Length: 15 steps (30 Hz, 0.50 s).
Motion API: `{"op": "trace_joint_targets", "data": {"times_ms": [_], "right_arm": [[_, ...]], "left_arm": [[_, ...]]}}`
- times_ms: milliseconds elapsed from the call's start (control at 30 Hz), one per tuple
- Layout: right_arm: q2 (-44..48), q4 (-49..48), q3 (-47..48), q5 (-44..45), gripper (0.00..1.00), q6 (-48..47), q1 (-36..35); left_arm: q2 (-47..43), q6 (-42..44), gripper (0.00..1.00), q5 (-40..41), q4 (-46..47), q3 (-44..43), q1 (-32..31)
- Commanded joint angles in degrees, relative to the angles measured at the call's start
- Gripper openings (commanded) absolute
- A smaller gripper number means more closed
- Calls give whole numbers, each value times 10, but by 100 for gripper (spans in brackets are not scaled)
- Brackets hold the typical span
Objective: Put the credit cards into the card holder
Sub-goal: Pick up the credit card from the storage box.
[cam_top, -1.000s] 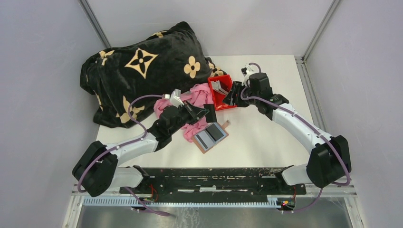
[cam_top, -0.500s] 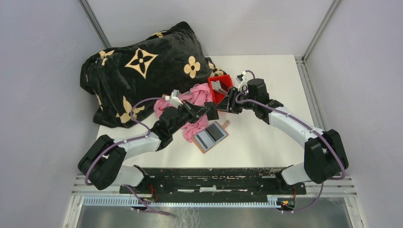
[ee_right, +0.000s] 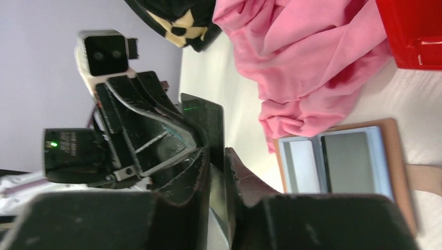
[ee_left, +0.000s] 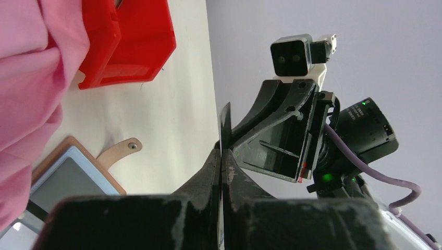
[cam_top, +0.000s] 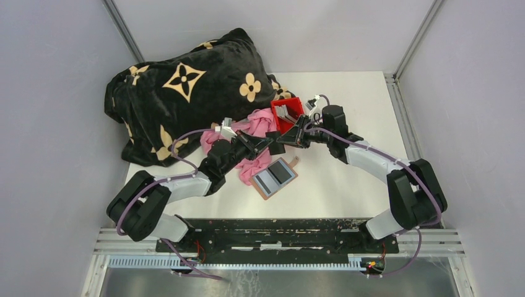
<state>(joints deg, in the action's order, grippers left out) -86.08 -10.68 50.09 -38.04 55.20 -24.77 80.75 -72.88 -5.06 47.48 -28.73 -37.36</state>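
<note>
The right claw (ee_right: 216, 156) has swung in from the red bin (ee_left: 130, 47) at the far side, where it hovered a moment ago, and now meets the left claw (ee_left: 221, 161) in mid-air above the desk (cam_top: 347, 167). Its jaws have narrowed around the dark card (ee_left: 225, 130). They sit on either side of it, but I cannot tell whether they pinch it yet. The left claw is clamped tight on that same card and holds it on edge. To me this looks like a hand-over, so the right arm can carry the card.

The card holder (ee_right: 398, 172) lies open just near of the two claws, unmoved, with a light blue and a grey card in it. More cards (cam_top: 285, 112) wait in the bin.
</note>
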Motion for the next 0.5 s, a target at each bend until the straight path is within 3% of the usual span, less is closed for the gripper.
{"op": "trace_joint_targets", "data": {"times_ms": [0,67,133,267,333,467], "right_arm": [[-15,-131,-17,-51,11,86,-3],[-15,-145,-20,-54,2,101,-4],[-14,-158,-20,-56,1,113,-2],[-7,-162,-8,-60,1,126,2],[2,-128,8,-59,1,100,3],[24,36,49,-38,1,-4,3]], "left_arm": [[14,-46,3,-14,77,14,5],[23,-57,3,-21,89,18,9],[26,-68,8,-22,96,28,13],[17,-68,37,-26,74,43,20],[-3,-57,44,-18,24,46,21],[-72,-20,50,33,-126,52,21]]}}
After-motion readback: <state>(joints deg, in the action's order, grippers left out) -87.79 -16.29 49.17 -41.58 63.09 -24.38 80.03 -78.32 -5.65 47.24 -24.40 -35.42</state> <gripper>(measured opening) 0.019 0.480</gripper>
